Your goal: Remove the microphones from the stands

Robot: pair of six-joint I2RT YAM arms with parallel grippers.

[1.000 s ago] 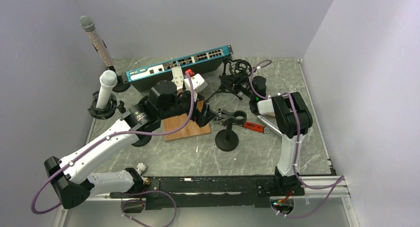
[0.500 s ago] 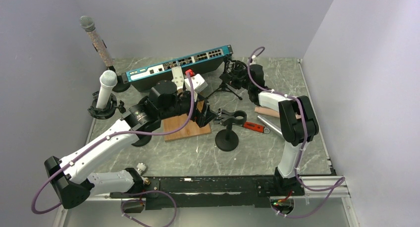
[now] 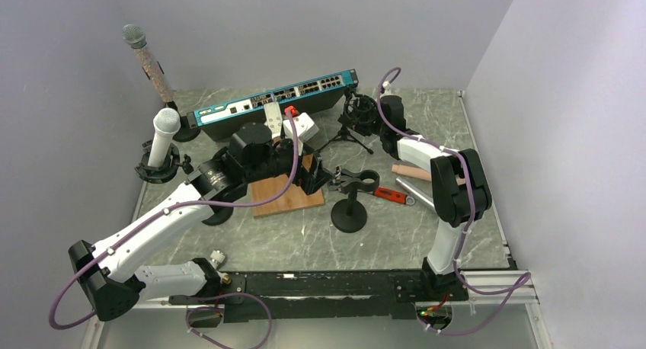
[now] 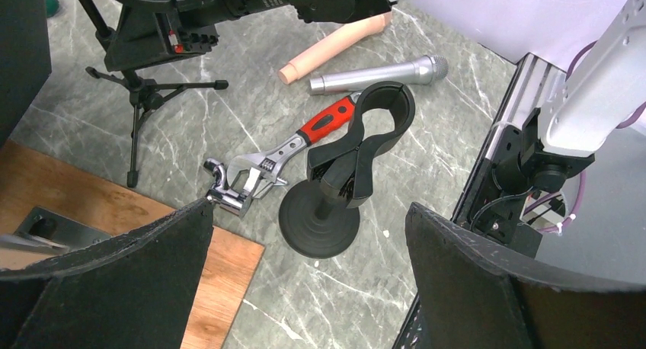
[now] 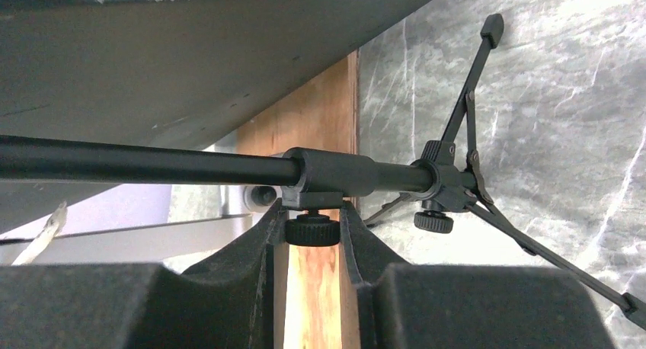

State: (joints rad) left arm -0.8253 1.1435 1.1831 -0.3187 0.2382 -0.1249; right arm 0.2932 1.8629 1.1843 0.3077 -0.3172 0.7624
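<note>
A silver microphone (image 4: pixel 377 75) lies loose on the table, also in the top view (image 3: pixel 417 190), beside an empty black clip stand (image 4: pixel 358 151). My left gripper (image 4: pixel 308 212) is open wide and empty, hovering over the wooden board's right edge. My right gripper (image 5: pixel 312 219) is at the back (image 3: pixel 373 113), at a black tripod stand with a shock mount (image 3: pixel 352 128). Its fingers (image 5: pixel 251 250) press both sides of a knurled knob (image 5: pixel 312 230) under the stand's pole (image 5: pixel 190 166). That mount holds no microphone.
A white microphone (image 3: pixel 164 132) sits in a mount at the left. A glitter microphone (image 3: pixel 145 56) stands in the far left corner. There is a blue network switch (image 3: pixel 274 97) at the back. A wooden board (image 3: pixel 286 196), a red-handled wrench (image 4: pixel 289 147) and a peach cylinder (image 4: pixel 335 48) lie mid-table.
My right arm has turned at the tripod stand, and its gripper is now around the knob. The left arm has not moved.
</note>
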